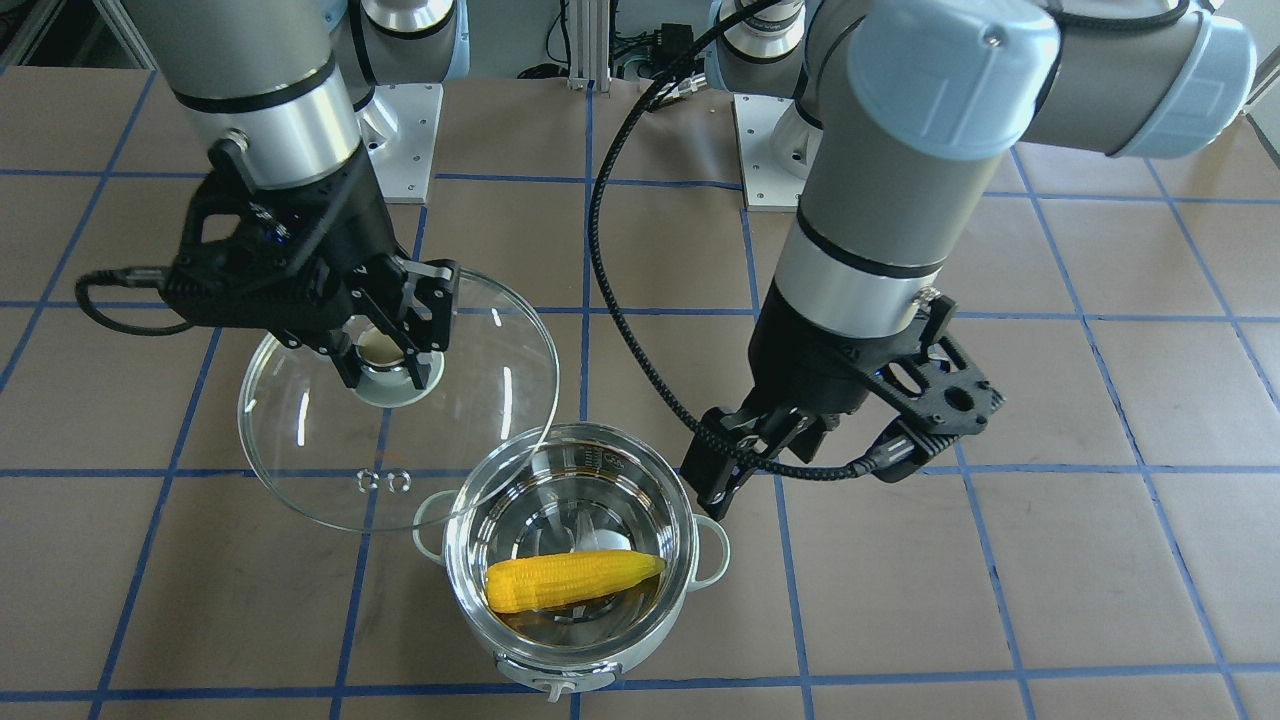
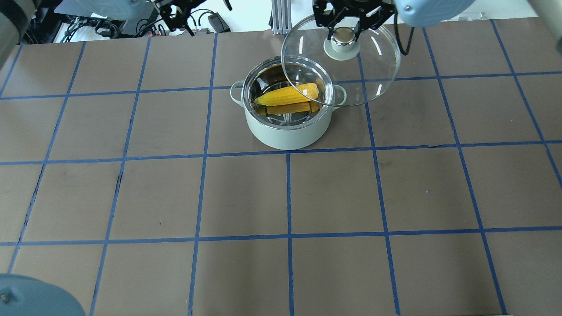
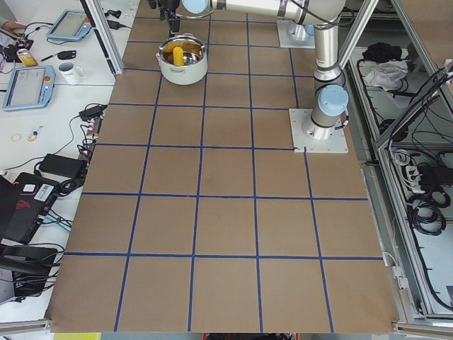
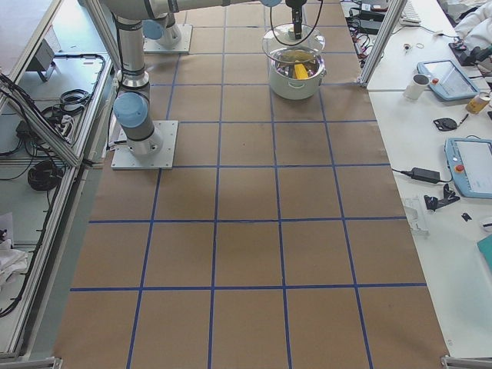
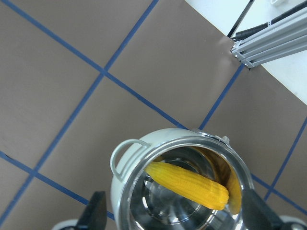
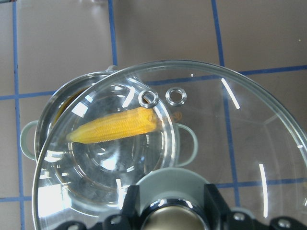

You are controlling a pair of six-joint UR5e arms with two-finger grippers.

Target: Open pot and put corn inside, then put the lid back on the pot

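The mint-green pot [image 2: 285,134] stands open at the far middle of the table. The yellow corn [image 2: 290,94] lies inside it on the steel bottom, and also shows in the front view [image 1: 570,580] and left wrist view [image 5: 189,184]. My right gripper [image 1: 385,365] is shut on the knob of the glass lid [image 1: 480,350]. It holds the lid tilted in the air at the pot's right, with the lid's edge overlapping the pot's rim [image 6: 57,103]. My left gripper [image 1: 715,495] hangs above the pot's left side, open and empty, with its fingers [image 5: 98,211] wide apart.
Brown table surface with a blue tape grid. The arms' metal base plates [image 1: 400,140] are at the robot's side. An aluminium frame post [image 5: 268,43] stands beyond the pot. Side tables hold tablets [image 4: 469,165] and a mug [image 4: 417,84].
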